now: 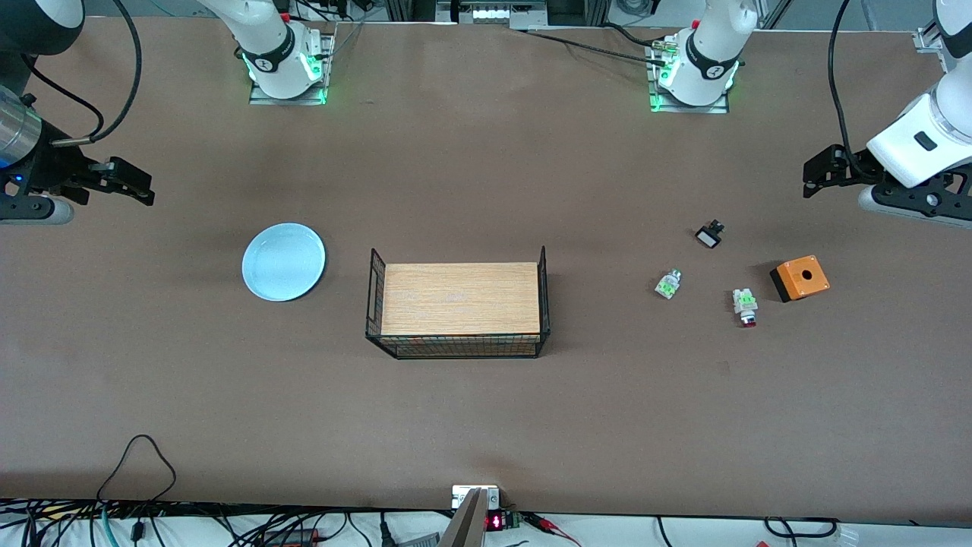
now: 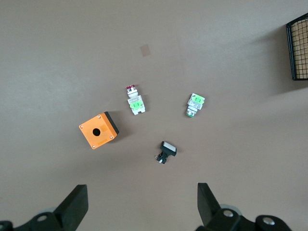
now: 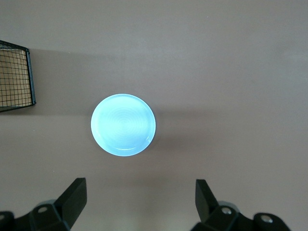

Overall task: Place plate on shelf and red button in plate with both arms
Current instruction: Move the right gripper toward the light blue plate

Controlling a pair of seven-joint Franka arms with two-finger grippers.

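The pale light-blue plate (image 1: 283,262) lies flat on the brown table toward the right arm's end, and it also shows in the right wrist view (image 3: 123,124). The red button (image 1: 746,305), white and green with a red cap, lies on its side toward the left arm's end, and it also shows in the left wrist view (image 2: 135,101). My right gripper (image 1: 146,190) (image 3: 139,199) is open and empty, up over bare table beside the plate. My left gripper (image 1: 811,178) (image 2: 143,202) is open and empty, up over bare table beside the small parts.
A black wire basket (image 1: 372,304) with a wooden board in it stands mid-table. Near the red button lie a white-green part (image 1: 668,284), a black-and-white part (image 1: 709,234) and an orange box (image 1: 800,278) with a hole. Cables run along the table's front edge.
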